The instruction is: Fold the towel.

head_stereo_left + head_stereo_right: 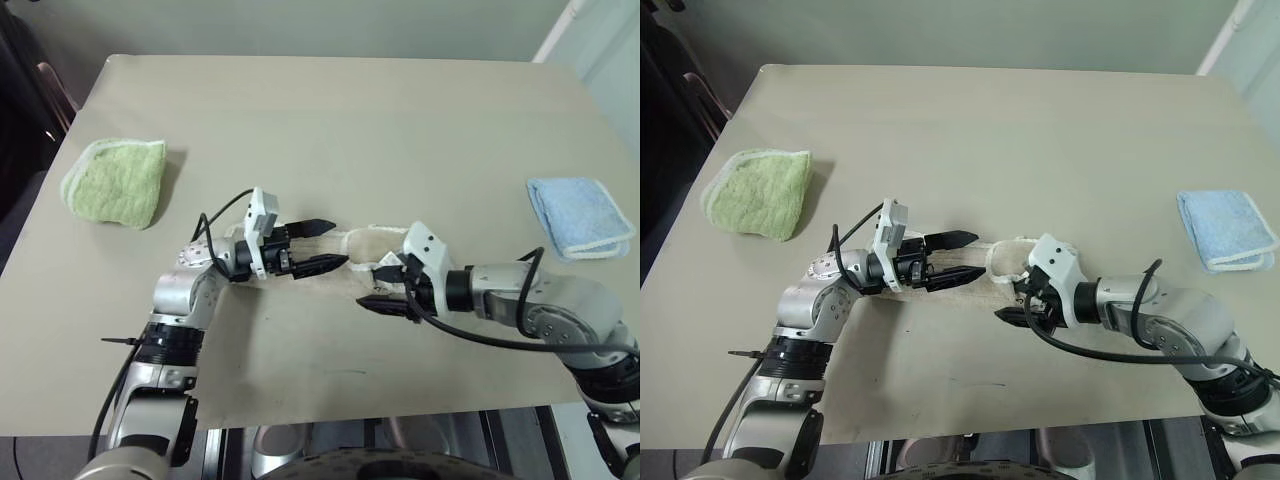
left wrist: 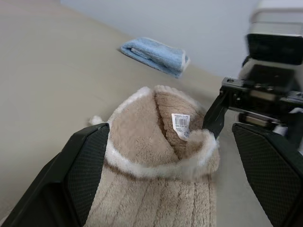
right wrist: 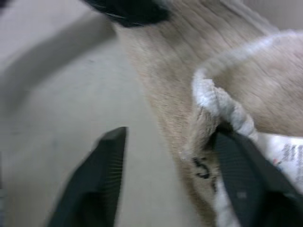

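Lying bunched between my two grippers, the towel (image 1: 365, 250) was already doubled into a narrow strip, one end curled up, unflattened. My left gripper (image 1: 322, 246) stood wide over it; my right gripper (image 1: 383, 287) was parted at that end, gripping nothing.

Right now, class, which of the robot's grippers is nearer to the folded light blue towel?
Right. The right gripper sits at the beige towel mid-table, on the side toward the light blue towel. The left gripper is at that towel's other end, toward the green towel.
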{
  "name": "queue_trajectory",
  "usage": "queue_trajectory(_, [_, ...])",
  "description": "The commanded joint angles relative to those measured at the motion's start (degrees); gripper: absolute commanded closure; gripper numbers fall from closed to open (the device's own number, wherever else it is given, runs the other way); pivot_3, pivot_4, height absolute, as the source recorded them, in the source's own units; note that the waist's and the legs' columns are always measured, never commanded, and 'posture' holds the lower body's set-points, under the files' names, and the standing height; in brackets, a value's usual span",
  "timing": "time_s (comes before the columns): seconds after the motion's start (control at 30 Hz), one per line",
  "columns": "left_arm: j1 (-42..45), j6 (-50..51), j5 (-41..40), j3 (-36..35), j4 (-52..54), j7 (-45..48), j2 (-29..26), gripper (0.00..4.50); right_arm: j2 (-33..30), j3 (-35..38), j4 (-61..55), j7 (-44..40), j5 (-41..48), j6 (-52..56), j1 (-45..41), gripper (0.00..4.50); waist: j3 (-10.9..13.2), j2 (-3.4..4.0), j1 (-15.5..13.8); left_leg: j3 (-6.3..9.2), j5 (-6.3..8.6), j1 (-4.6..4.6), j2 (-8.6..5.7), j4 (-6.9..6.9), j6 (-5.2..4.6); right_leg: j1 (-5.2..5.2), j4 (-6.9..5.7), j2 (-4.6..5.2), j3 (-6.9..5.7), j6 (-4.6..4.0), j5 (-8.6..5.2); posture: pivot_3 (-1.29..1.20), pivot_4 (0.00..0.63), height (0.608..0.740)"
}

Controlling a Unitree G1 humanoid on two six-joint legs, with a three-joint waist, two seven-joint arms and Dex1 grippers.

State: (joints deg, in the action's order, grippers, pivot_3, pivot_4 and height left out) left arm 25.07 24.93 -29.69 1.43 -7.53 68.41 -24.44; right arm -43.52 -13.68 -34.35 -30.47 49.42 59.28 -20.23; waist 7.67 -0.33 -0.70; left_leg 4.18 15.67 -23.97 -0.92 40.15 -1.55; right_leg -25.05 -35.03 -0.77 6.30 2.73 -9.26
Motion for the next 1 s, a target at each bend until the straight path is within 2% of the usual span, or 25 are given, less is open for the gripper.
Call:
queue_trajectory(0.03, [1.01,-1.13,-0.13,-0.35,0.15,0.12,0.04,0.00,-1.26,6.77,-3.46,-2.08,4.42,0.48,1.26,0.74,0.00,0.00,0.02,0.00,-0.06,0.00,0.00,0.00,0.11,0.01,0.00,0.00,0.01,-0.02,-0.01,0.00,0.150,0.740])
queue_trajectory(0.2, [1.25,-0.78,-0.11,0.88,0.57,2.26,-0.63,0.00,-6.11,19.93,-6.53,-3.10,13.68,2.31,6.75,0.74,0.00,0.00,-0.29,-0.01,-0.21,0.00,-0.03,0.00,0.37,0.04,0.01,0.00,0.03,-0.19,-0.16,0.00,0.150,0.740])
queue_trajectory(0.4, [1.14,-0.71,0.55,2.90,1.09,4.70,-2.12,0.00,-12.47,25.82,-7.60,-4.77,13.20,2.59,15.25,0.74,0.00,0.00,-0.32,-0.01,-0.18,0.00,-0.03,-0.05,0.43,0.02,0.01,0.00,0.06,-0.23,-0.21,0.00,0.150,0.740])
queue_trajectory(0.53, [0.78,-0.03,0.36,4.32,2.03,6.20,-2.29,0.00,-10.64,21.46,-5.48,-3.38,10.33,1.82,16.33,0.74,0.00,0.00,-0.25,0.00,0.04,0.01,-0.02,-0.06,0.04,0.02,0.00,-0.02,0.08,-0.20,-0.17,0.00,0.150,0.740])
queue_trajectory(0.7, [0.37,3.30,-1.62,4.89,3.86,8.37,-3.51,0.00,-6.69,17.07,-1.35,-1.02,7.06,2.30,11.48,0.74,0.02,0.03,0.07,0.00,0.06,0.03,-0.03,-0.05,-0.10,0.00,0.02,-0.06,0.13,0.09,0.23,0.00,0.150,0.740])
queue_trajectory(1.0, [-1.32,5.41,-1.45,5.52,5.47,9.46,-6.57,0.00,-3.08,12.02,2.58,-1.67,2.34,2.11,6.54,0.74,0.02,0.03,0.08,0.00,-0.09,0.01,-0.01,-0.04,-0.19,0.00,0.03,-0.05,0.11,-0.20,0.24,0.00,0.150,0.740])
